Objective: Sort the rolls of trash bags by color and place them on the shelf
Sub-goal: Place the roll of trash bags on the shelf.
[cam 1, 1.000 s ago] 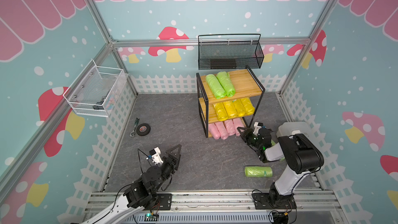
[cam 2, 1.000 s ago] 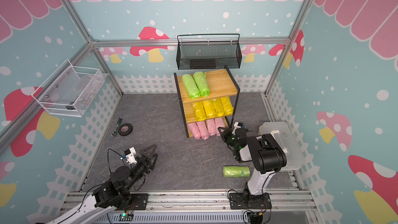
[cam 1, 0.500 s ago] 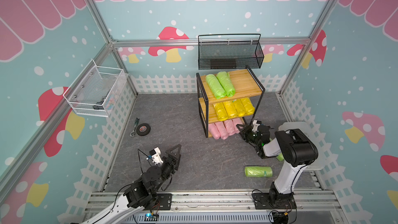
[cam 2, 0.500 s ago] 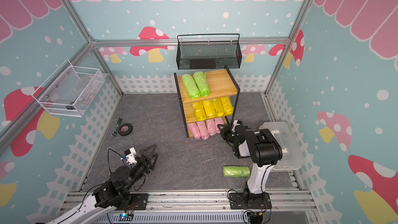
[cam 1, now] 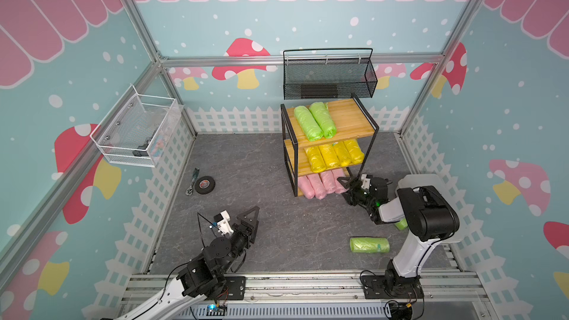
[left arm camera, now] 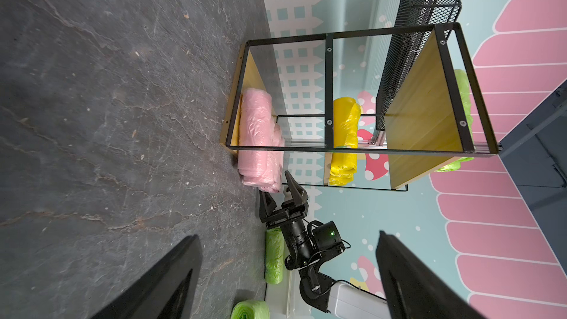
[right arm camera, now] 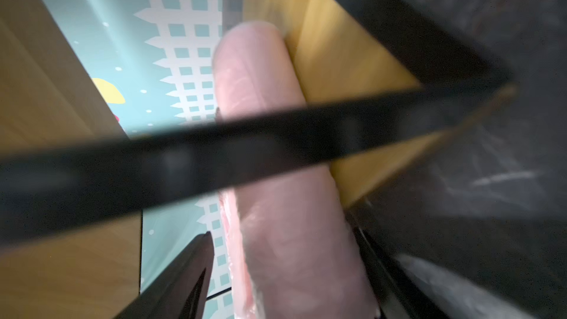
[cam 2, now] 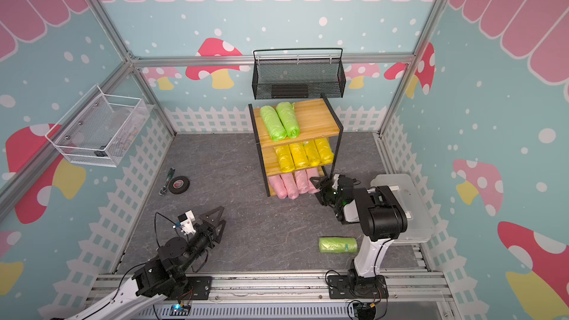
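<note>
Straddling the outermost pink roll [right arm camera: 276, 225] on the bottom tier of the shelf [cam 1: 348, 118], right gripper [cam 1: 349, 182] jaws parted, four pink rolls [cam 1: 317, 184] there, four yellow rolls [cam 1: 334, 155] mid-tier, two green rolls [cam 1: 314, 120] on top, two loose green rolls [cam 1: 369, 244] near the bench [cam 1: 246, 164] right edge, left gripper [cam 1: 251, 223] jaws wide, empty

The right gripper [cam 1: 345, 189] has slid a little closer to the bottom board of the shelf [cam 1: 348, 115]. It was squeezed shut before, and now its jaws have spread apart. The pink roll [right arm camera: 291, 240] it was holding now lies loose on that board, next to the other pink rolls [cam 1: 317, 184].
</note>
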Available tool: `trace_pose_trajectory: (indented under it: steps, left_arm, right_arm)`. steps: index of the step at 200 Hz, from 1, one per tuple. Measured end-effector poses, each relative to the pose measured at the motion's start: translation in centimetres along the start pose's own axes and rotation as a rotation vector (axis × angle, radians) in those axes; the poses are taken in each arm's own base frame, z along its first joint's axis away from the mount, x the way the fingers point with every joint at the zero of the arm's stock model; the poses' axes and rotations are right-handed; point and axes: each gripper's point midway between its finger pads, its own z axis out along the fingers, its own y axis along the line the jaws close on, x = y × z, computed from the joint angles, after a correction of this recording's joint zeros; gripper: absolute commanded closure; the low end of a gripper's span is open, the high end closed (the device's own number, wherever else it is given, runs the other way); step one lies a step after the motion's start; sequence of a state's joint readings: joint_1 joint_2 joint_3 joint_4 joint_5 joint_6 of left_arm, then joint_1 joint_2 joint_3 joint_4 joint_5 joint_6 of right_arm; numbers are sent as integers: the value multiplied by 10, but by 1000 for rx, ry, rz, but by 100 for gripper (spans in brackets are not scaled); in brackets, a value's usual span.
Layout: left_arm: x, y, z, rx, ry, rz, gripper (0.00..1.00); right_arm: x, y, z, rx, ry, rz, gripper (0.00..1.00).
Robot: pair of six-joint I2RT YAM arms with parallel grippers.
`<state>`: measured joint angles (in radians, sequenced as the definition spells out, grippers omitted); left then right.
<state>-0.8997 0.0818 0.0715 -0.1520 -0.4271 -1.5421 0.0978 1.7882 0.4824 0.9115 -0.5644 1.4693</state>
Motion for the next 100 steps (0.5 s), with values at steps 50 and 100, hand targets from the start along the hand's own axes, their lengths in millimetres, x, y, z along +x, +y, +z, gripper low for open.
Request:
trace_pose_trajectory:
  steps: [50, 100]
  left_arm:
    - [0, 0, 1, 0, 0, 0, 9]
    - [1, 2, 1, 0, 1, 0, 9]
  right_arm:
    - [13, -7, -19, 178, 48, 8, 28]
    - [5, 39, -41, 258, 42, -109, 31]
